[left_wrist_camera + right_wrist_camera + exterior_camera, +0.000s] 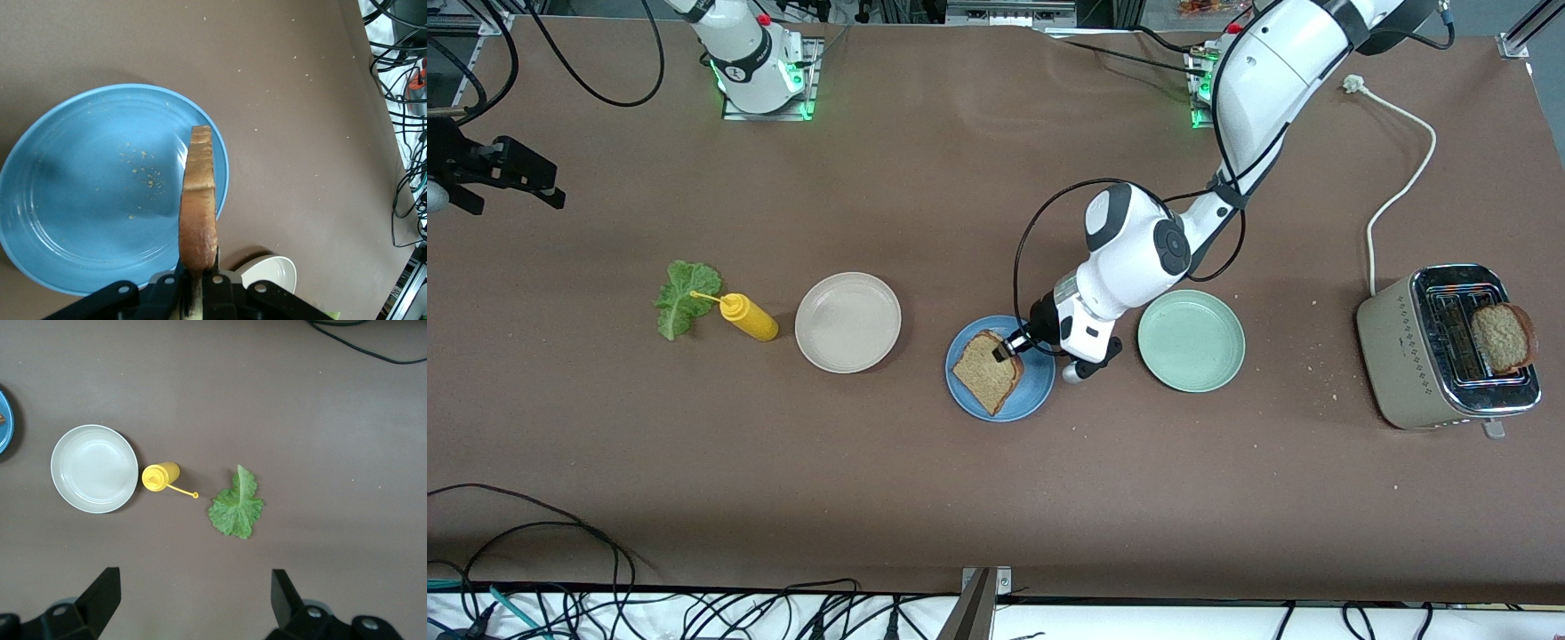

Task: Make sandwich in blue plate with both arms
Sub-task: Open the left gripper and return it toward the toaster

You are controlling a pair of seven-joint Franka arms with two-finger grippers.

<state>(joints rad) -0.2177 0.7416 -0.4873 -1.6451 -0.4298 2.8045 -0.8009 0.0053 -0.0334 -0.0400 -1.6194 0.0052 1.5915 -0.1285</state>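
Bread first — one brown bread slice (989,372) hangs over the blue plate (1028,402), nipped at its crust by the left claw (1008,348), which is clamped tight on it. From the left wrist view the slice (199,200) shows edge-on, just above the plate's crumb-dusted floor (80,200), so I'd call this the first layer going down, not yet released.

Well away from that claw, toward the right arm's end of the worktop (996,498), the lettuce leaf (683,296) lies untouched beside a yellow squeeze bottle (749,317) and a beige plate (847,322). A second slice (1503,336) sits in the toaster (1445,351), and a mint-green plate (1192,340) lies just beside the left claw.

Right claw (193,603) — jaws spread wide, holding nothing, waiting high over the lettuce (236,507).

So: lettuce and top slice both remain. Whether the slice's lower edge touches the plate, I can't tell.
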